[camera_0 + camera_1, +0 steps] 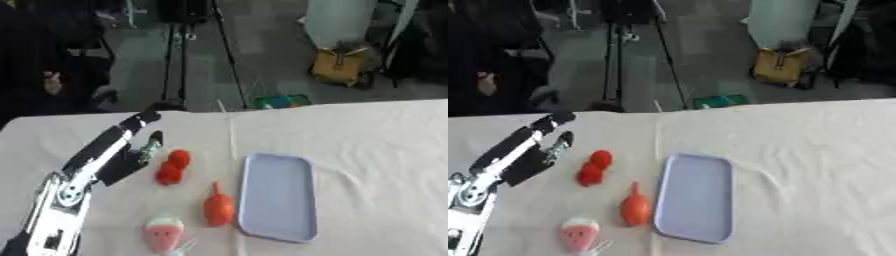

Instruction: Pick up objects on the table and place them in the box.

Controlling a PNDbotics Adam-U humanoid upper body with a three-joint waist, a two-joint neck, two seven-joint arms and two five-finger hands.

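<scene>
My left hand (pixel 122 145) reaches in from the lower left, its fingers straight and pointing up and away, the thumb beside them. It holds nothing and hovers just left of a red lumpy object (pixel 173 166). An orange round object (pixel 218 206) lies lower, next to the left edge of the pale blue shallow box (pixel 278 196). A pink and white object (pixel 164 232) lies near the front edge. The box holds nothing. My right hand shows in neither view.
A white cloth covers the table (pixel 376 150). Beyond the far edge are a black tripod (pixel 179 50), a yellow bag (pixel 337 65) on the floor and a green item (pixel 282 101).
</scene>
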